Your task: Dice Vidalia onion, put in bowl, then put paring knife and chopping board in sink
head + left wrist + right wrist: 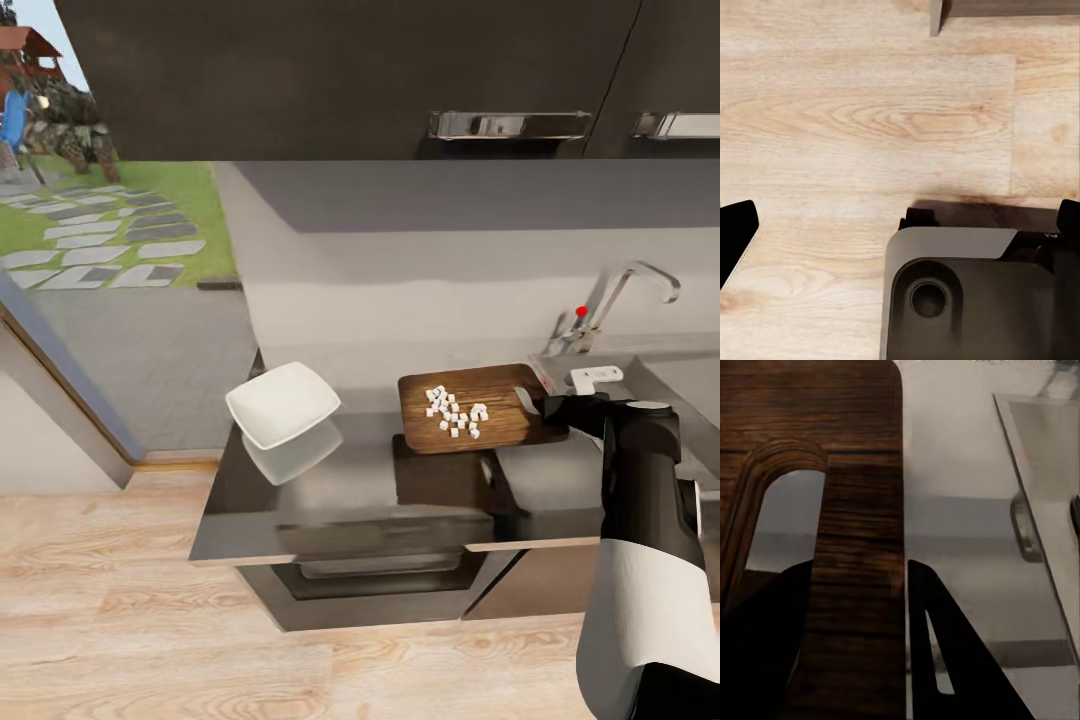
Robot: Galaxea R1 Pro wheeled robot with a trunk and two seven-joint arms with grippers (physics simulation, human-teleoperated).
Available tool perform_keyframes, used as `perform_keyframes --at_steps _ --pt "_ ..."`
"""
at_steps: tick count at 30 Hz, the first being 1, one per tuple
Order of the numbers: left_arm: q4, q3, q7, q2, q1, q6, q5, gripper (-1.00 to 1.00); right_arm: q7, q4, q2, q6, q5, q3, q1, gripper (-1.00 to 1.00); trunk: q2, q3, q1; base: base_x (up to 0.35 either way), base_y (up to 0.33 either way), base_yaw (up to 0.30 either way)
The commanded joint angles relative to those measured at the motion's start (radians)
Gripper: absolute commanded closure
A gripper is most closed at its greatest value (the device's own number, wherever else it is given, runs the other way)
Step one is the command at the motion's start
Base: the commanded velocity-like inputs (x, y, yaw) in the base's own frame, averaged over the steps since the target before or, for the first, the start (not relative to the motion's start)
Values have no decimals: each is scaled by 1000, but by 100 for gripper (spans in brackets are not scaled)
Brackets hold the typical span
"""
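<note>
So, grip: your right gripper [859, 641] has its fingers straddling the chopping board [470, 408] at the slot-handle end.
Bowl: the bowl [283, 403] sits well off the board's far end, across your body.
Left fingers: spread, over floor.

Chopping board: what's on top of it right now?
A loose cluster of white diced onion pieces lies on the chopping board. The right gripper covers the board's handle end, so anything there is hidden.
</note>
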State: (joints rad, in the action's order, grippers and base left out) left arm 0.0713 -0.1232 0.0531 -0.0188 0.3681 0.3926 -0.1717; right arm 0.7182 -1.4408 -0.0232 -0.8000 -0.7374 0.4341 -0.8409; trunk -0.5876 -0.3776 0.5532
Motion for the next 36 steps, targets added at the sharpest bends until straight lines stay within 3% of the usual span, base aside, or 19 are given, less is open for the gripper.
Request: perform_keyframes --at_steps 1,20,36 --pt "4 -9 1 0 2 6 -8 -100 11 -1 0 -2 -9 0 -1 100 -1 -1 0 0 287 0" --pt "4 -9 1 -1 2 6 -8 -100 12 -3 -1 -2 -8 3 -1 100 -1 1 0 0 280 -4" --pt "4 -9 1 -1 2 6 -8 -100 12 -3 -1 -2 -9 2 -1 100 -1 21 0 0 20 -68"
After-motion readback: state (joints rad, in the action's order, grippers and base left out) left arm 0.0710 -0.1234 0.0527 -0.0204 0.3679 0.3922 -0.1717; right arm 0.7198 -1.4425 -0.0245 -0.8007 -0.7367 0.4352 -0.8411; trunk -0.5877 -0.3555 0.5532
